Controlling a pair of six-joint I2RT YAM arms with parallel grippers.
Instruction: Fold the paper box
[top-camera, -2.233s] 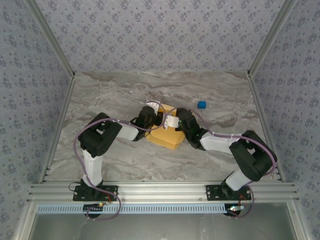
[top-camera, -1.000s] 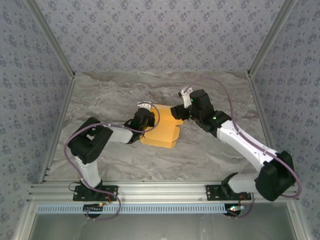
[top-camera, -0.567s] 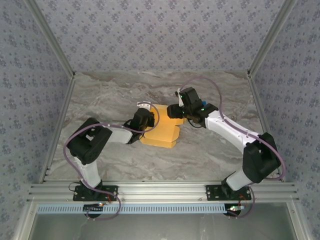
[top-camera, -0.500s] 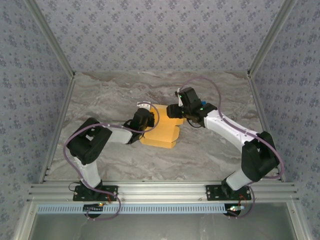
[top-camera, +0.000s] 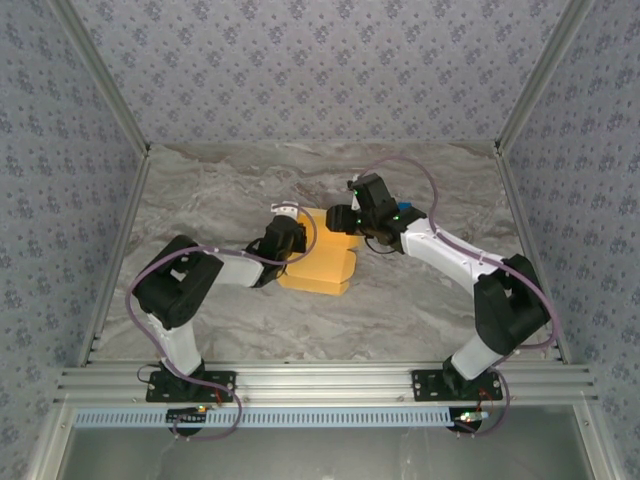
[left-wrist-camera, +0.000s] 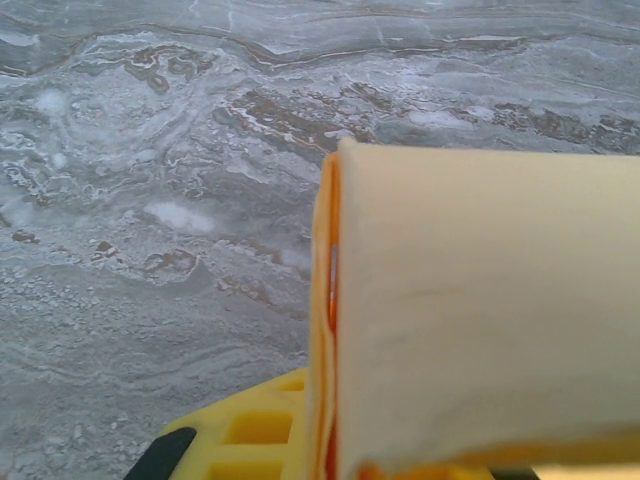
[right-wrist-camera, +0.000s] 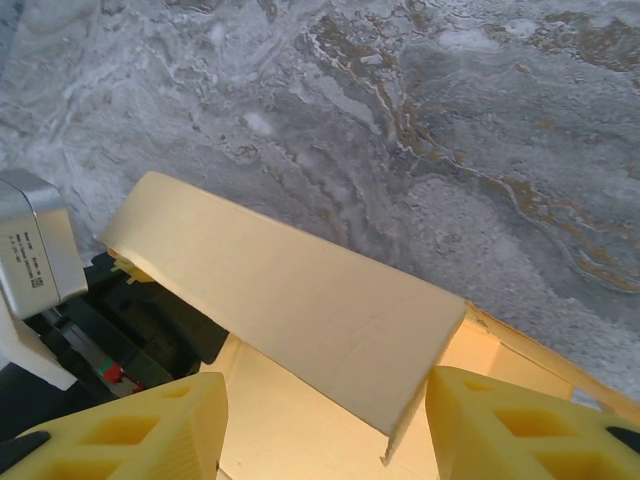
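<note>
With the paper box (top-camera: 322, 270) pinched by the left gripper (top-camera: 289, 240), its raised flap (right-wrist-camera: 290, 300) is set crosswise just ahead of the spread right gripper (right-wrist-camera: 325, 388).

our right gripper (top-camera: 338, 218) turned and rose a little over the paper box (top-camera: 320, 268). the box slid a bit left.

The left arm (top-camera: 190, 285) lies bent and low, with its forearm reaching toward the middle of the bench. The left tool (top-camera: 290, 228) points away from the bases; one yellow finger (left-wrist-camera: 245, 432) is visible, and its jaws are closed on the paper box. The right arm (top-camera: 450, 255) stretches leftward. The right tool (top-camera: 340, 218) holds its fingers (right-wrist-camera: 120, 430) wide apart.
</note>
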